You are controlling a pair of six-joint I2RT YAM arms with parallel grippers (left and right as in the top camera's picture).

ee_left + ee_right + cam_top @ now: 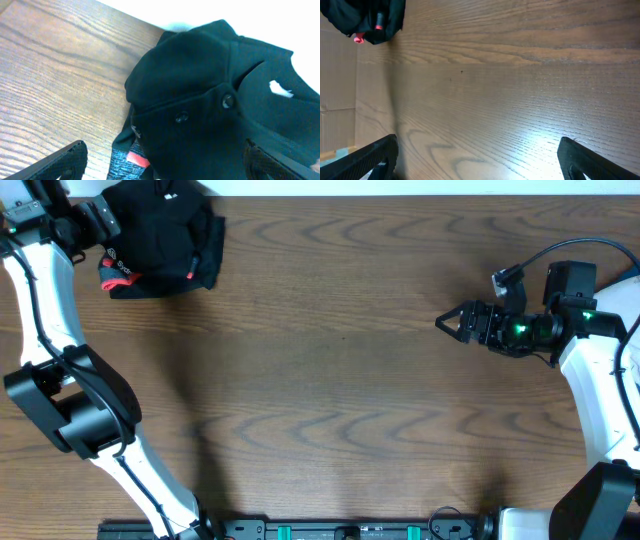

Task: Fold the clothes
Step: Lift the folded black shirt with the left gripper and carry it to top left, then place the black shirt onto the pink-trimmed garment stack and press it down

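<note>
The clothes (pixel 165 232) lie in a bunched black heap at the table's far left corner, with coral-red trim (pixel 108 268) showing at the near-left side. My left gripper (pixel 108 228) sits at the heap's left edge. In the left wrist view its jaws stand wide apart, and the clothes (pixel 200 100), with snap buttons, a small white print (pixel 280 90) and a red tab (pixel 137 159), fill the space between the fingers (pixel 60 162). My right gripper (pixel 445 322) hovers open over bare wood at the right, far from the clothes (pixel 365 17).
The wooden table (pixel 330 360) stretches between the two arms. The heap reaches the table's far edge, with a white surface (pixel 225 10) beyond it. The arms' base rail (pixel 350 530) runs along the near edge.
</note>
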